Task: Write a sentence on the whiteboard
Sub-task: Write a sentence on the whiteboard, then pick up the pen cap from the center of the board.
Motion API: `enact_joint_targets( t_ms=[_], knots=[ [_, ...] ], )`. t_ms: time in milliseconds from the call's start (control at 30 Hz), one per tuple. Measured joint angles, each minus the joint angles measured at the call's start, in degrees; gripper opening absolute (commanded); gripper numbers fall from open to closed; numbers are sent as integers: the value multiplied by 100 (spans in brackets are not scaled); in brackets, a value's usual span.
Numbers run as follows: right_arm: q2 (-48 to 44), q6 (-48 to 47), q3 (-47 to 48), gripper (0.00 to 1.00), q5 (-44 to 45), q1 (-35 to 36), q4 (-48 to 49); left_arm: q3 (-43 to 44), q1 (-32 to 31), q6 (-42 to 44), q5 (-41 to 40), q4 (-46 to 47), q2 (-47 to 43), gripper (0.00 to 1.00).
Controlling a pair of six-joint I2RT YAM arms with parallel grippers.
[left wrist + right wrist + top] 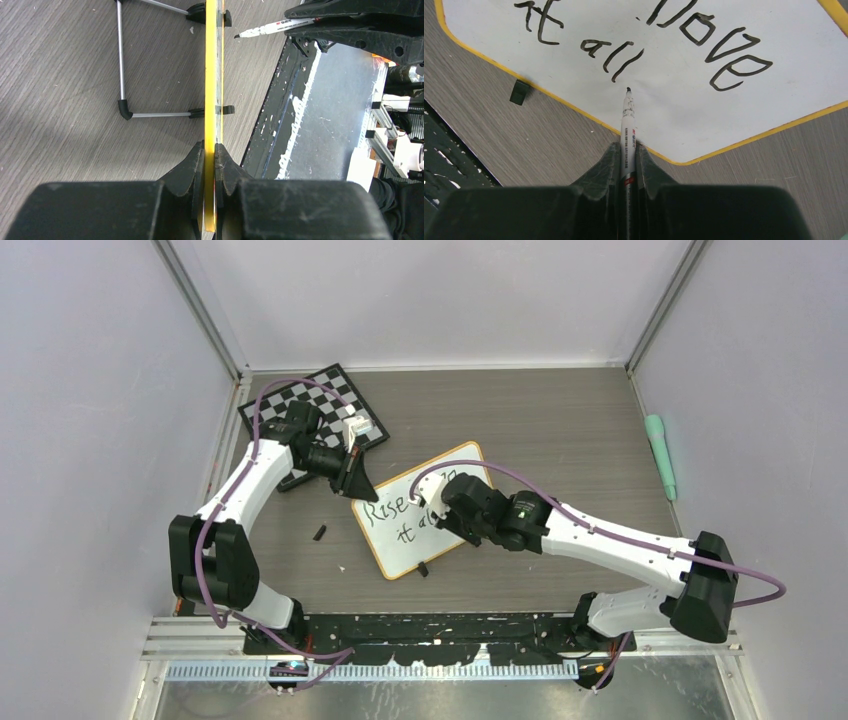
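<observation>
White rounded-corner whiteboard [400, 545] with orange-tan rim sits mid-tabletop [560, 440]. Looks light, stiff and slick, so grab the rim. Left pincer [210, 145] pinches that rim, right pincer [626, 145] clamps a slim white marker [627, 120], tip near the black handwritten sentence [383, 510].

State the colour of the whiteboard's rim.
Yellow-orange; the whiteboard rim shows best in the right wrist view.
</observation>
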Motion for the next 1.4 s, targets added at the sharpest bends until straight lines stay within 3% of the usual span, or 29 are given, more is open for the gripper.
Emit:
enact_joint_targets(
  t_ms=[567, 600, 800, 1000, 1233, 1400],
  knots=[
    [297, -245, -131, 0, 343, 17, 245, 2, -4, -2, -9, 0, 0, 1],
    [297, -254, -140, 0, 343, 17, 245, 2, -4, -2, -9, 0, 0, 4],
    [280, -251, -79, 0, 254, 15, 129, 2, -9, 17, -92, 0, 0, 47],
    [-131, -205, 407, 0, -74, 0, -280, 282, -9, -57, -221, -76, -2, 75],
    [-1069, -15, 879, 0, -444, -476, -321, 1823, 275, -203, -264, -597, -92, 84],
    [-1475, 262, 879, 0, -638, -1445, -380, 2090, 1486, -101, -529, -841, -603, 82]
  ],
)
